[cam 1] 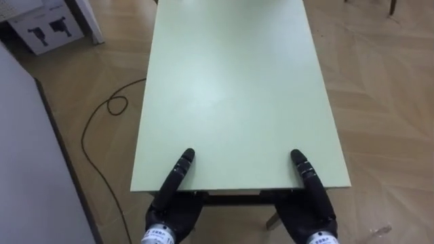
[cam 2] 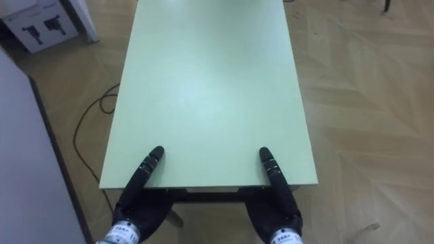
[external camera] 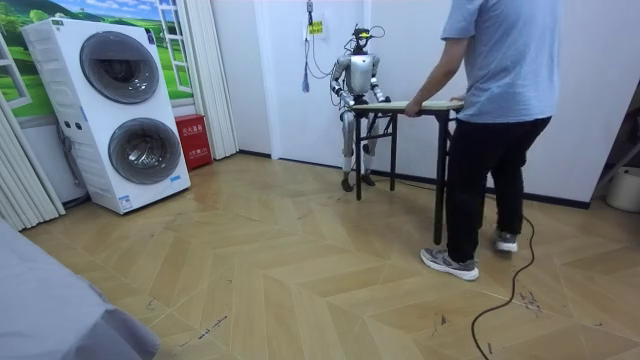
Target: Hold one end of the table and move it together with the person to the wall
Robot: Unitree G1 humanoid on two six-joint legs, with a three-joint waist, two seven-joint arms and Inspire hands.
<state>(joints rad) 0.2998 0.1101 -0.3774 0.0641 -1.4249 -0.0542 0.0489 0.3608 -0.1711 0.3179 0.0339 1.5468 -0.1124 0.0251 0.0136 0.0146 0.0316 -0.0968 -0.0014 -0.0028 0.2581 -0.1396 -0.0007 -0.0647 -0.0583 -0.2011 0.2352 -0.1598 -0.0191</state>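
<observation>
A pale green table (cam 1: 230, 81) stretches away from me, its short near edge right below me. My left hand (cam 1: 173, 203) is at that edge on the left and my right hand (cam 1: 312, 203) on the right, each reaching over the top from below. In the room view I stand at the table's (external camera: 425, 104) far end with my back close to the white wall. A person (external camera: 500, 60) in a blue shirt stands at the other end, leaning forward, and holds that end with a hand (external camera: 412, 103).
A cardboard box (cam 1: 44, 27) lies on the floor at my far left, and a grey surface (cam 1: 27, 169) runs close along my left. In the room view stacked washing machines (external camera: 120, 110) stand at the left, a white bucket (external camera: 625, 188) at the right. Wooden floor lies between.
</observation>
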